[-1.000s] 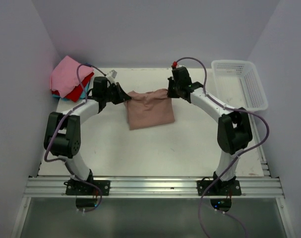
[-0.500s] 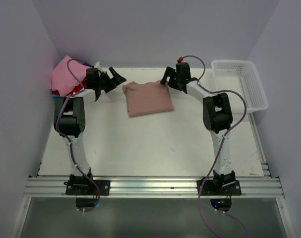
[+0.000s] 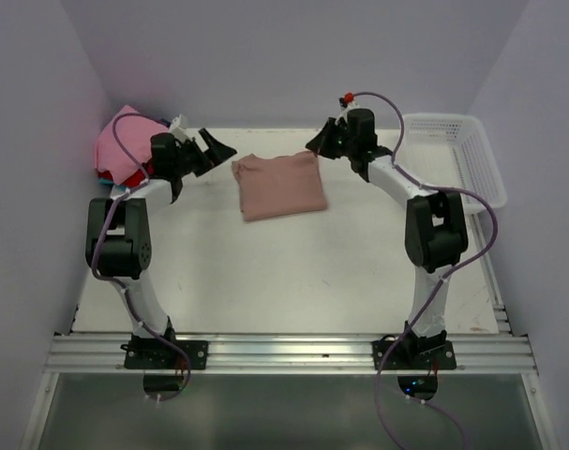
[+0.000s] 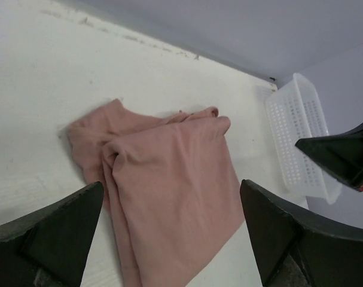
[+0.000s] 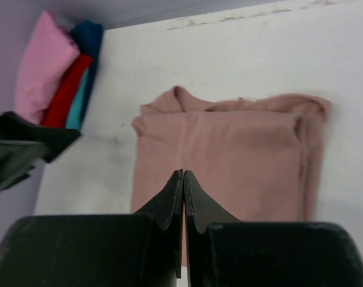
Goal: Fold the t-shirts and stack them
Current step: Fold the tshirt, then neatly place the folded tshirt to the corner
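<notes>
Fig.: dusty-pink t-shirt (image 3: 278,185) released & left folded on table (image 3: 265,272); L gripper (image 3: 212,150) spread wide, R gripper (image 5: 183,176) pinched empty; fold judged done, transfer to stacked t-shirts (image 3: 125,150) pending.

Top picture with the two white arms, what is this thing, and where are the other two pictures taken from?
Those are two robot arms bolted to a table, seen from a camera above. The other two pictures come from small cameras on each wrist, looking past that arm's own gripper. A folded dusty-pink t-shirt lies between them, a stack of folded shirts sits in the far left corner, and a white basket stands far right. The left gripper is open, the right gripper is shut; neither holds anything.
</notes>
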`<state>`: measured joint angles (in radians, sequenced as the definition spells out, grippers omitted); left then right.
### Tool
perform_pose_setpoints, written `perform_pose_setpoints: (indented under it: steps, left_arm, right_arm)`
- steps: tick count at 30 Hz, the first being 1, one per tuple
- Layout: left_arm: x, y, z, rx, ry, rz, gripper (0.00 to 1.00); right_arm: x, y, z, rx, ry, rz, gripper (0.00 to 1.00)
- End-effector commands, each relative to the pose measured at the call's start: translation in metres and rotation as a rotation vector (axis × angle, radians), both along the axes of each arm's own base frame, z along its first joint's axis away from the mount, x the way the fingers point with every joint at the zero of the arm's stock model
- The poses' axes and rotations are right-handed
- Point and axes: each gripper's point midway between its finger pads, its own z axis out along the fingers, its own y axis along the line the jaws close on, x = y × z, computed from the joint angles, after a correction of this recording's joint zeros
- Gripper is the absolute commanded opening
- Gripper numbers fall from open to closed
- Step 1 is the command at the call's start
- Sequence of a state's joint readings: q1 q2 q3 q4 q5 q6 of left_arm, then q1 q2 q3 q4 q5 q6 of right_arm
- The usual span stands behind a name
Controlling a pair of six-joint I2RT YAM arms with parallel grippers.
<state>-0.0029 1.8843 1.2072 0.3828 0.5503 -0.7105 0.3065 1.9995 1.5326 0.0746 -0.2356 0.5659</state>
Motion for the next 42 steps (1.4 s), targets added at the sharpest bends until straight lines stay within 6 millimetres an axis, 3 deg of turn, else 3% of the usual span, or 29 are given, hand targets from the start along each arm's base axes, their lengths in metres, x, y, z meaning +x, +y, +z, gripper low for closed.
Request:
perform_pose_setpoints:
  steps: [1,2,4,8,15,22,24,25,27,28,30,33,37,40,41,42]
  left_arm:
    - [-0.027,-0.008,-0.068,-0.002,0.183,-0.079,1.0]
    - [-0.033,-0.01,-0.076,-0.007,0.205,-0.091,1.0]
    - [-0.045,-0.011,-0.098,-0.004,0.26,-0.106,1.0]
    - [-0.053,-0.013,-0.115,0.012,0.333,-0.127,1.0]
    - [-0.057,-0.023,-0.121,0.022,0.365,-0.183,1.0]
    - [-0.068,-0.041,-0.17,0.044,0.516,-0.229,1.0]
    - [-0.058,-0.045,-0.175,0.084,0.51,-0.221,1.0]
    - [-0.068,-0.044,-0.191,0.098,0.59,-0.22,1.0]
    - [-0.059,-0.051,-0.202,0.151,0.603,-0.215,1.0]
    - [-0.066,-0.054,-0.209,0.17,0.657,-0.222,1.0]
    - [-0.062,-0.074,-0.217,0.191,0.666,-0.256,1.0]
    - [-0.074,-0.101,-0.225,0.194,0.699,-0.295,1.0]
    - [-0.077,-0.126,-0.221,0.129,0.651,-0.328,1.0]
    - [-0.081,-0.139,-0.215,0.064,0.626,-0.371,0.84]
    - [-0.08,-0.146,-0.208,0.016,0.603,-0.398,0.62]
    - [-0.084,-0.148,-0.207,-0.005,0.598,-0.412,0.46]
  right_arm:
    - [-0.023,0.051,-0.008,0.185,0.186,0.279,0.0]
    - [-0.027,0.065,-0.047,0.239,0.31,0.332,0.0]
    - [-0.035,0.082,-0.054,0.328,0.413,0.377,0.0]
    - [-0.044,0.095,-0.085,0.206,0.434,0.338,0.0]
    - [-0.051,0.089,-0.107,0.13,0.461,0.292,0.0]
    - [-0.061,0.069,-0.14,-0.029,0.501,0.203,0.0]
    - [-0.063,0.066,-0.143,-0.06,0.5,0.191,0.0]
    - [-0.066,0.066,-0.145,-0.076,0.506,0.197,0.0]
    - [-0.068,0.066,-0.146,-0.087,0.504,0.203,0.0]
    - [-0.069,0.066,-0.147,-0.091,0.509,0.202,0.0]
    - [-0.07,0.066,-0.147,-0.098,0.506,0.203,0.0]
    - [-0.069,0.064,-0.146,-0.106,0.506,0.204,0.0]
    - [-0.071,0.064,-0.145,-0.114,0.508,0.213,0.0]
    - [-0.073,0.063,-0.147,-0.115,0.516,0.217,0.0]
    - [-0.073,0.064,-0.147,-0.115,0.516,0.219,0.0]
    - [-0.075,0.064,-0.149,-0.113,0.521,0.219,0.0]
